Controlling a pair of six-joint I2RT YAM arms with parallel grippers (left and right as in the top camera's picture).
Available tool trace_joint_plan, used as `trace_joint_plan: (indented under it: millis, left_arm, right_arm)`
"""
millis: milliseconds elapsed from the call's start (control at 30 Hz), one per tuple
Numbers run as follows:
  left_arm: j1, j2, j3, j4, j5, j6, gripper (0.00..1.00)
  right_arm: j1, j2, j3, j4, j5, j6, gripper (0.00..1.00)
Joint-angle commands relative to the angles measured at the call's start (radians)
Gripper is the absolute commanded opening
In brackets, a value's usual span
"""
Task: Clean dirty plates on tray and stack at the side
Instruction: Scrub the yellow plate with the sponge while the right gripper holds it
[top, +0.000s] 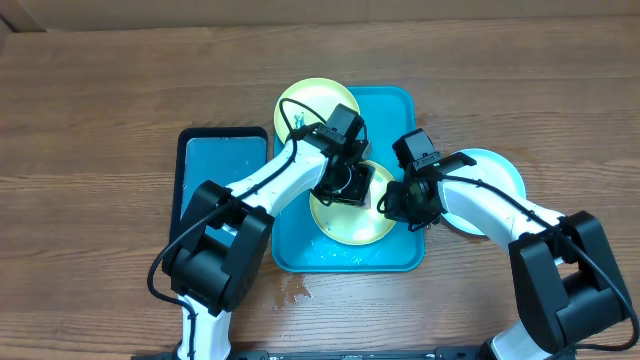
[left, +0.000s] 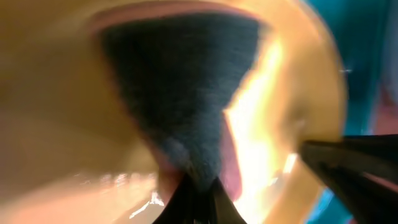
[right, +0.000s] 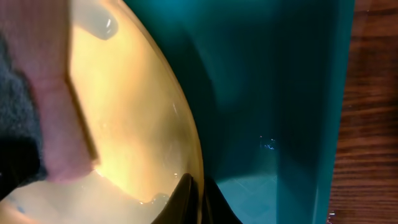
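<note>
Centre frame: left gripper (top: 345, 186), clenched on the sponge (left: 186, 112), presses the plate (top: 345, 228); right gripper (top: 396, 203) pinches its rim; apply flat, even pressure; hold plate steady in tray (top: 392, 105).

Looks like a robotics lab bench to me: my left arm (top: 270, 180) and right arm (top: 490, 205) over a wood-grain table (top: 100, 100), with plastic plates (top: 312, 100) and a teal tray (top: 395, 105) set out.

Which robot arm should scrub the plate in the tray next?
Probably left: the left gripper presses a dark sponge on the plate in the tray, while the right gripper pinches its rim, steadying it.
</note>
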Motion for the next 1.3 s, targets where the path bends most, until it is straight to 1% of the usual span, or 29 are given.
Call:
trace_joint_plan:
  millis: [0,67,133,200,333,400,467,500,533,633,700,767,833,967,1167,1267]
  left_arm:
    - [0.013,0.013,-0.008,-0.087,-0.357,-0.103,0.04]
    - [0.023,0.013,-0.008,-0.151,-0.518,-0.136,0.04]
    - [0.032,0.013,-0.008,-0.212,-0.623,-0.15,0.04]
    - [0.042,0.013,-0.008,-0.26,-0.664,-0.161,0.04]
    - [0.045,0.013,-0.008,-0.325,-0.657,-0.191,0.04]
    - [0.045,0.013,-0.008,-0.33,-0.586,-0.186,0.04]
    - [0.044,0.013,-0.008,-0.32,-0.445,-0.159,0.04]
    - [0.042,0.013,-0.01,-0.295,-0.315,-0.132,0.04]
    - [0.041,0.013,-0.011,-0.281,-0.268,-0.122,0.04]
    - [0.024,0.013,-0.04,-0.155,-0.013,-0.095,0.04]
    - [0.009,0.013,-0.062,-0.07,0.075,-0.098,0.04]
    - [-0.014,0.013,-0.088,0.028,0.151,-0.141,0.04]
    - [-0.039,0.013,-0.109,0.105,0.205,-0.185,0.04]
    - [-0.079,0.013,-0.113,0.121,0.246,-0.2,0.04]
    - [-0.078,0.011,-0.113,0.031,0.236,-0.201,0.04]
    - [-0.044,0.007,-0.112,-0.046,0.143,-0.202,0.04]
  right_arm:
    - [-0.001,0.042,-0.046,-0.036,0.092,-0.039,0.04]
    - [-0.001,0.042,-0.046,-0.037,0.092,-0.039,0.04]
    - [-0.001,0.042,-0.046,-0.037,0.092,-0.039,0.04]
    - [-0.001,0.042,-0.046,-0.037,0.092,-0.039,0.04]
    - [-0.001,0.042,-0.046,-0.037,0.092,-0.039,0.04]
    - [-0.001,0.042,-0.046,-0.037,0.092,-0.039,0.04]
    - [-0.001,0.042,-0.046,-0.037,0.092,-0.039,0.04]
    - [-0.001,0.042,-0.046,-0.037,0.092,-0.039,0.04]
    - [-0.001,0.042,-0.046,-0.037,0.092,-0.039,0.04]
    - [-0.001,0.042,-0.046,-0.034,0.092,-0.039,0.04]
    - [-0.001,0.042,-0.046,-0.034,0.092,-0.039,0.04]
    - [-0.001,0.042,-0.046,-0.034,0.092,-0.039,0.04]
    - [-0.001,0.042,-0.046,-0.034,0.092,-0.039,0.04]
    - [-0.001,0.042,-0.046,-0.034,0.092,-0.039,0.04]
    - [-0.001,0.042,-0.046,-0.034,0.093,-0.039,0.04]
    - [-0.001,0.042,-0.046,-0.034,0.097,-0.039,0.04]
